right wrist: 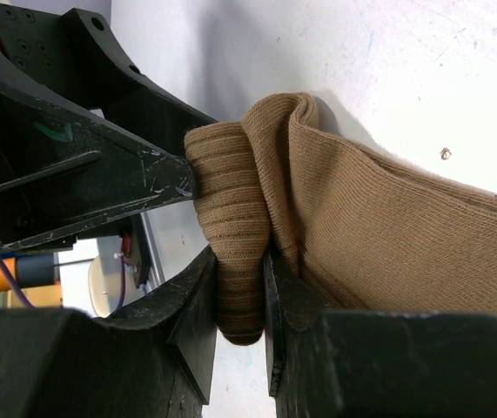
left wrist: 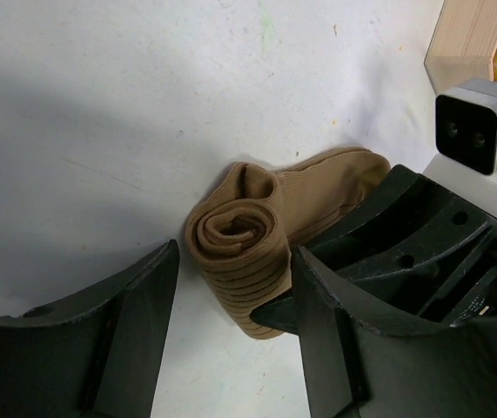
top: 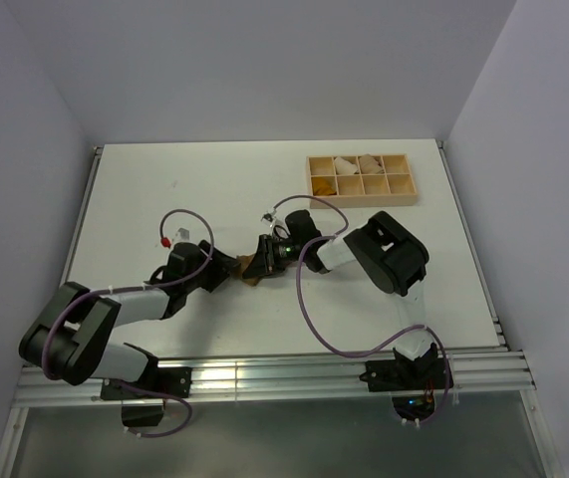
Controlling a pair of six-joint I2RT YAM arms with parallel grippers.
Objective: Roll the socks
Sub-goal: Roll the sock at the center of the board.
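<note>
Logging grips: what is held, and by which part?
Right gripper pinches the tan ribbed fabric sock by its rolled end; left gripper stands open around the roll, gripping nothing.

The top camera looked steeply down from high above the near edge of the table, far from the tan sock. Both wrist cameras sat very close to that sock, facing it from opposite sides past their own fingers. All three views shared the sock.
</note>
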